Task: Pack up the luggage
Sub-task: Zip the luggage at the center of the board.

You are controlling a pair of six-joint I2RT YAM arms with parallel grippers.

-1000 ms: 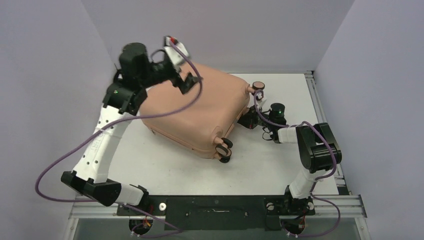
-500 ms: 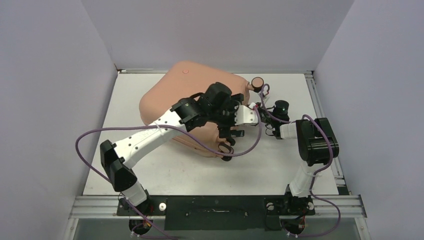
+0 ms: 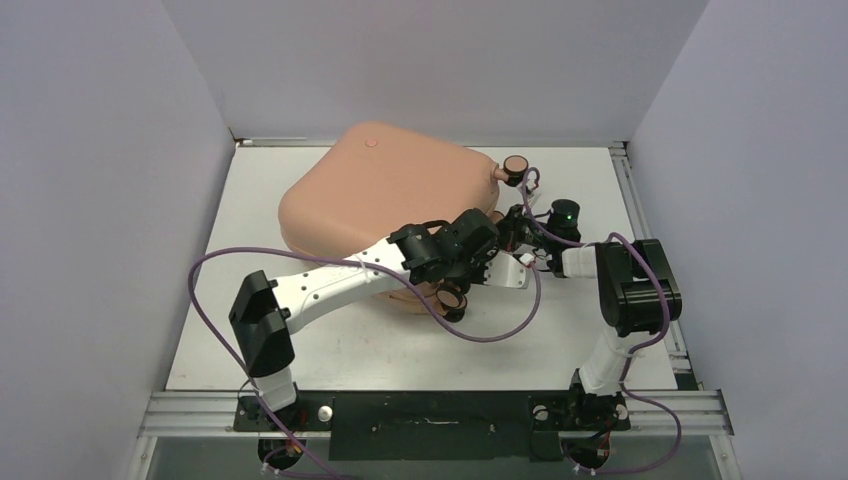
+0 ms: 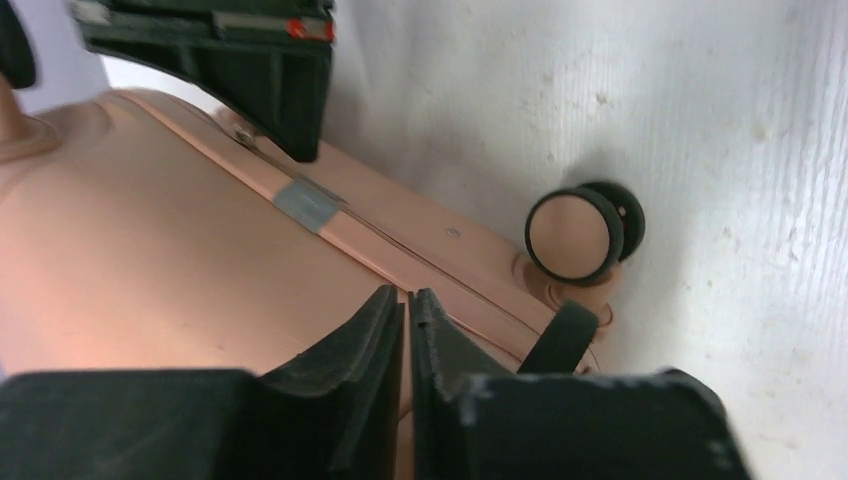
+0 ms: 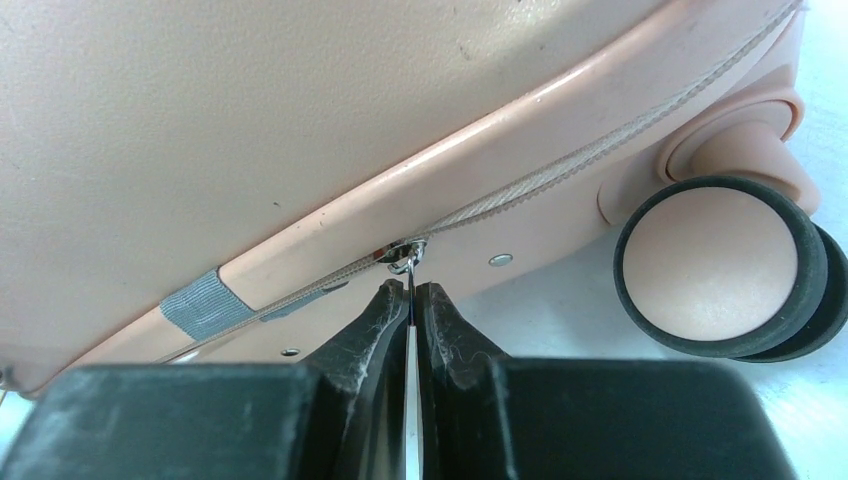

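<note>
The salmon-pink luggage (image 3: 380, 190) lies closed on the white table, its wheels to the right. My right gripper (image 3: 508, 233) is at the wheel side, shut on the metal zipper pull (image 5: 411, 275) in the zip seam; its black fingers (image 4: 270, 80) also show in the left wrist view. My left arm reaches across the front of the luggage (image 4: 150, 260). The left gripper (image 4: 407, 300) hovers at the same seam, its jaws drawn almost together with nothing seen between them. It shows at the near right corner in the top view (image 3: 495, 265).
One caster wheel (image 3: 517, 166) sticks out at the back right, another (image 3: 450, 297) at the near corner under my left wrist. A grey fabric tab (image 5: 200, 303) crosses the zip seam. Purple cables loop over the table (image 3: 330, 350). Walls close in on three sides.
My left arm swung from the luggage's back left corner, over its top, down to the wheel side beside the right gripper, and its jaws closed. The right arm stayed put.
</note>
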